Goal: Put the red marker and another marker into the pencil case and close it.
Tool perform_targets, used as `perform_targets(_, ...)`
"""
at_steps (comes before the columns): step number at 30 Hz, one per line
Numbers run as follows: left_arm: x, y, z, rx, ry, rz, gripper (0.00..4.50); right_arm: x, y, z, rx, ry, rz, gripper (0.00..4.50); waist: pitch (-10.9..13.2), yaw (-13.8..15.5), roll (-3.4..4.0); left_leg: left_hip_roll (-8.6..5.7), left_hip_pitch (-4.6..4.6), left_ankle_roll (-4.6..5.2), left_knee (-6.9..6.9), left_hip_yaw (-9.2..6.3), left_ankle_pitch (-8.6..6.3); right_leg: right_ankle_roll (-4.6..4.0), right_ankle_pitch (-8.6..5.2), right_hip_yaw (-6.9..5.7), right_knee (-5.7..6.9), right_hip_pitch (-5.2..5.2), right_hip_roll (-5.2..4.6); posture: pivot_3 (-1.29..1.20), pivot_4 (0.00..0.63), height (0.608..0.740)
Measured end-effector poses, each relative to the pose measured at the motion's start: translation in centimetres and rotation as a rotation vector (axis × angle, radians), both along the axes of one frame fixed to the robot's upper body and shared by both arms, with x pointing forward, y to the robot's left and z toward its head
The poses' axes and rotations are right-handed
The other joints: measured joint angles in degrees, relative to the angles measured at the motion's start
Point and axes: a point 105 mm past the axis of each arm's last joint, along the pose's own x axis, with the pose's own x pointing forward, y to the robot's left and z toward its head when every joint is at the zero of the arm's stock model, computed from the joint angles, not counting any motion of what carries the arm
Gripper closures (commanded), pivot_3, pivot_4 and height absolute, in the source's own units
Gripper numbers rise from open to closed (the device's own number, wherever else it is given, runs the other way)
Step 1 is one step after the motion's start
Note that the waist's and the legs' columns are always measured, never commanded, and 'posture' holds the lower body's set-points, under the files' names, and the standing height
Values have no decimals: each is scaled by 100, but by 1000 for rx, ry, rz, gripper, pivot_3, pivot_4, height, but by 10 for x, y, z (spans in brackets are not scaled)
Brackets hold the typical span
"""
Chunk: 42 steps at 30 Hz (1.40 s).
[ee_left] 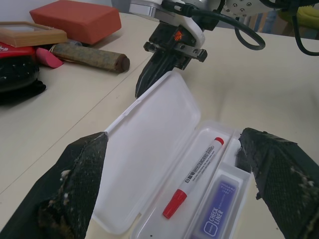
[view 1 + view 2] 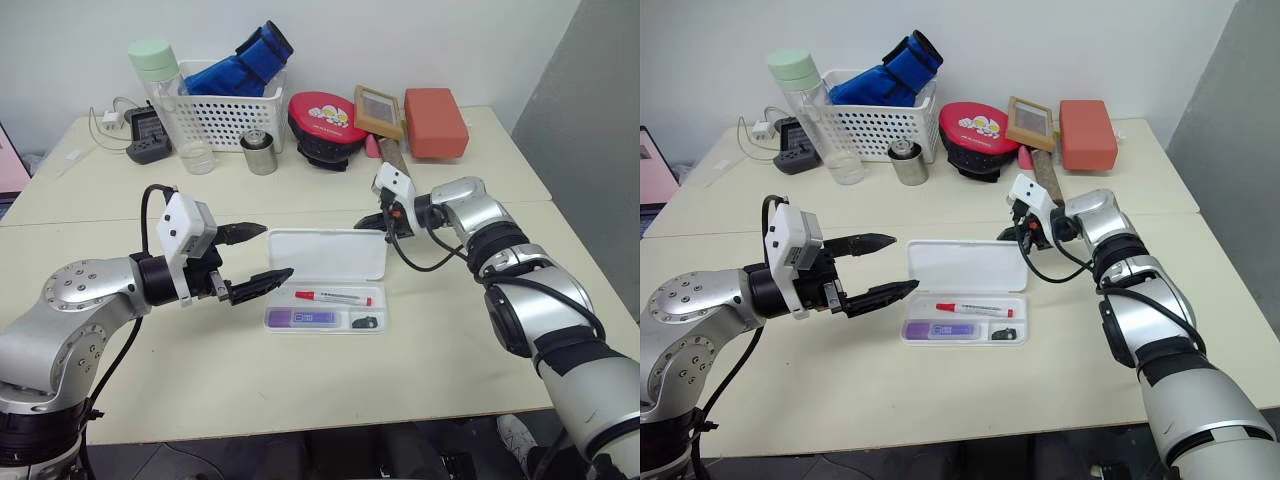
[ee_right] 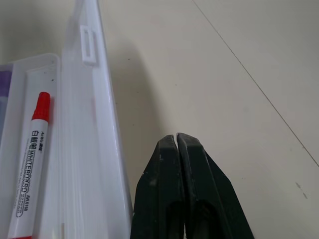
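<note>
Nearest the head camera, the left gripper (image 2: 255,255) hangs over the cream table (image 2: 300,390), just left of the pencil case, its two black fingers spread wide with nothing between them. From the left wrist view those fingers (image 1: 75,184) frame the open case from either side without touching it.

Across the table's far edge sits a white lattice basket (image 2: 225,115) holding a blue bundle (image 2: 245,65), with a green-capped bottle (image 2: 155,65) at its left, a metal tin (image 2: 258,152) in front of it, and a red and black pouch (image 2: 325,128), a framed picture (image 2: 378,110) and a red box (image 2: 436,122) off to its right.

The pencil case (image 2: 325,255) lies in the middle of the table with its lid tilted up and back, and its tray facing the camera. The right gripper (image 2: 372,222) is at the lid's far right corner, pointing toward the robot's left, its fingers (image 3: 177,189) pressed together on nothing; the wrist view puts them just beside the lid's edge, and contact cannot be made out.

Inside the tray, the red marker (image 2: 333,297) lies lengthwise in the rear compartment, cap toward the left. Another marker (image 2: 300,318), flat and lilac with a white lettering, lies in the front compartment, parallel to it. A tiny dark cylinder (image 2: 364,322) rests at the right end of the tray, beside the lilac one.
</note>
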Motion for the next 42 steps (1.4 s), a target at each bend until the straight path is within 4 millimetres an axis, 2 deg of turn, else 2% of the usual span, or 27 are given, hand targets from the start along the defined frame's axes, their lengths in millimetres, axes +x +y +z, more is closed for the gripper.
perform_targets(13, 0, 0, 0, 0, 1, -3, 0, -23, 18, 24, 41, -39, 228, 4453, 1, 12, 2, 0, 0, -1, 0, -2, 0, 0, 0, -2, -1, 0, -1, 0, 150, 740)
perform_targets(21, -7, 0, -3, 43, 21, -40, 0, -45, 22, 14, 6, -27, 336, 4453, 3, 17, 4, 0, -2, -1, -1, -5, -1, 0, 0, -3, 0, -4, -6, 0, 150, 740)
perform_targets(32, -19, 0, -8, 87, 75, -110, 0, -76, 22, -15, -82, 3, 410, 4453, 3, 16, 5, 2, -4, 0, -1, -5, -1, 0, 0, -3, 0, -7, -6, 0, 150, 740)
perform_targets(42, -21, 1, -9, 97, 87, -128, 0, -96, 28, -17, -91, -23, 451, 4453, 3, 22, 5, 1, -5, 0, -1, -5, -1, 0, 0, -4, -1, -6, -6, 0, 150, 740)
